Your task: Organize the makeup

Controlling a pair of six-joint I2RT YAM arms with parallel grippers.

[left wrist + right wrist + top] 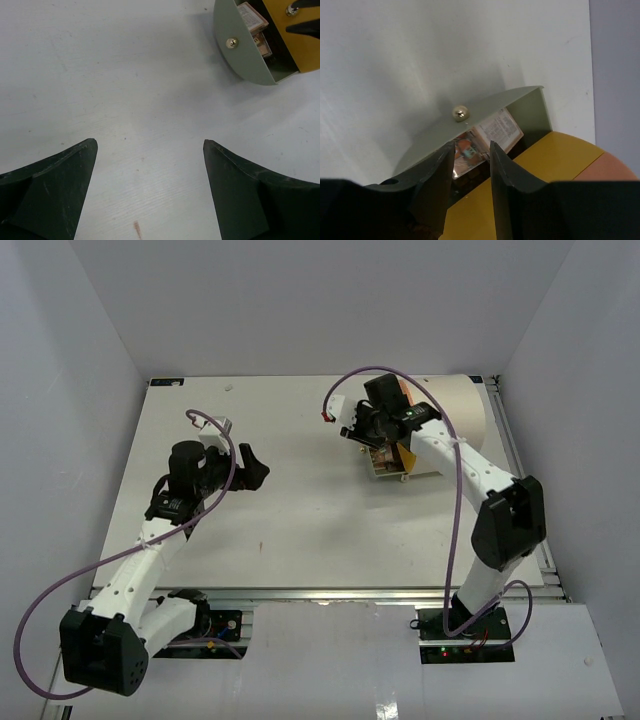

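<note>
Flat makeup palettes (pixel 499 130) lie in a grey-green drawer (pixel 520 100) with a gold knob (pixel 460 113), pulled out of the cream cylinder organizer (pixel 455 410) with its yellow-orange front (pixel 545 170). My right gripper (pixel 471 145) hovers just above that drawer (pixel 388 466). Its jaws stand a narrow gap apart, and I see nothing between them; a shiny palette shows through the gap. My left gripper (pixel 150 144) is wide open over bare table, well left of the drawer (pixel 240 50), where palettes (pixel 254 21) also show. In the top view the left gripper (pixel 252 466) sits mid-left and the right gripper (pixel 372 432) at the back right.
The organizer stands at the table's back right, near the right wall. A small reddish mark (pixel 136 229) is on the table under my left gripper. White walls enclose the table on three sides.
</note>
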